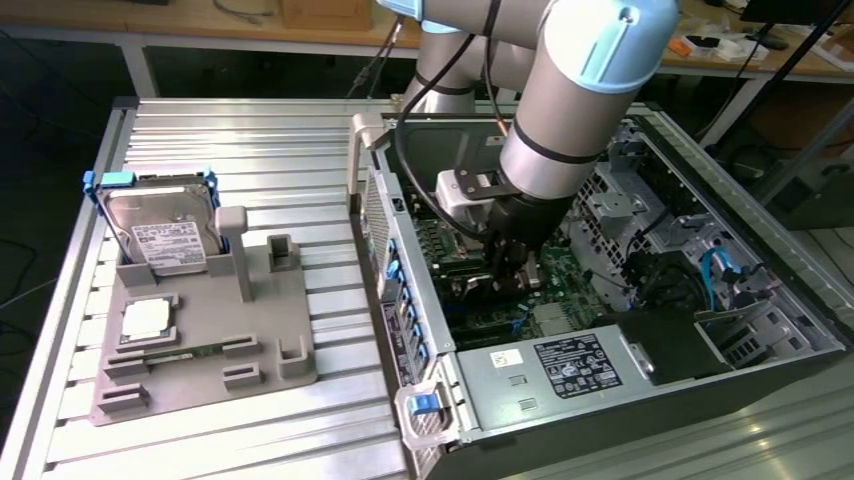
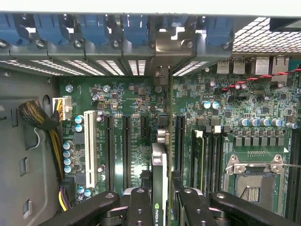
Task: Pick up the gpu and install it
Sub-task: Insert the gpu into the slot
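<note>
The gpu [image 2: 159, 162] is seen edge-on in the wrist view, a thin card with a green logo, standing on end over the green motherboard [image 2: 127, 94]. It runs between two black expansion slots towards the silver rear bracket area [image 2: 162, 52]. My gripper [image 2: 162, 200] is shut on the card, with one black finger [image 2: 138, 205] on each side of it. In the exterior view the gripper [image 1: 514, 272] reaches down inside the open computer case [image 1: 400, 240], close to the motherboard. Whether the card sits in a slot I cannot tell.
A grey holder [image 1: 267, 340] on the metal table, at the exterior view's left, carries a hard drive in a blue frame [image 1: 160, 235], a processor chip [image 1: 144, 318] and a green RAM stick [image 1: 180, 352]. Inside the case are the power supply [image 1: 561, 370], the CPU socket [image 2: 254, 183] and a cable bundle [image 2: 40, 120].
</note>
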